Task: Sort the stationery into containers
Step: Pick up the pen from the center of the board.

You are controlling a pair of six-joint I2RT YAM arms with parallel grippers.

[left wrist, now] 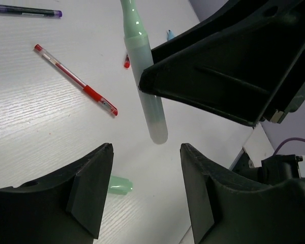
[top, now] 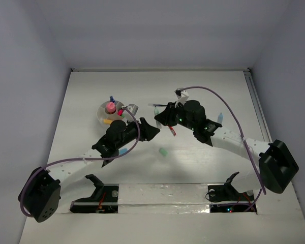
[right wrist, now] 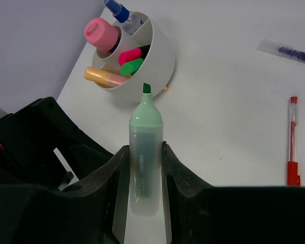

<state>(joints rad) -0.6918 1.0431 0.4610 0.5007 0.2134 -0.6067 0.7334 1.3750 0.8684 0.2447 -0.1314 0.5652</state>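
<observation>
My right gripper (right wrist: 144, 148) is shut on a mint-green marker (right wrist: 145, 119) whose dark green tip is bare and points toward the white cup (right wrist: 160, 56). The cup, divided inside, holds a pink marker (right wrist: 102, 33), an orange one (right wrist: 104, 76), a blue-white one (right wrist: 121, 11) and short pink and green ones. In the left wrist view the same green marker (left wrist: 145, 76) hangs in the right gripper (left wrist: 229, 71), above and ahead of my left gripper (left wrist: 146, 188). The left jaws stand open with nothing between them. A mint cap (left wrist: 120, 185) lies on the table beside its left finger (left wrist: 91, 195).
A red pen (left wrist: 76, 80) and a purple-tipped clear pen (left wrist: 25, 10) lie on the white table (top: 218, 91). Both grippers, left (top: 151, 131) and right (top: 158, 118), meet mid-table, right of the cup (top: 102, 109). Small light-blue pieces (top: 219, 118) (top: 123, 151) lie near each arm.
</observation>
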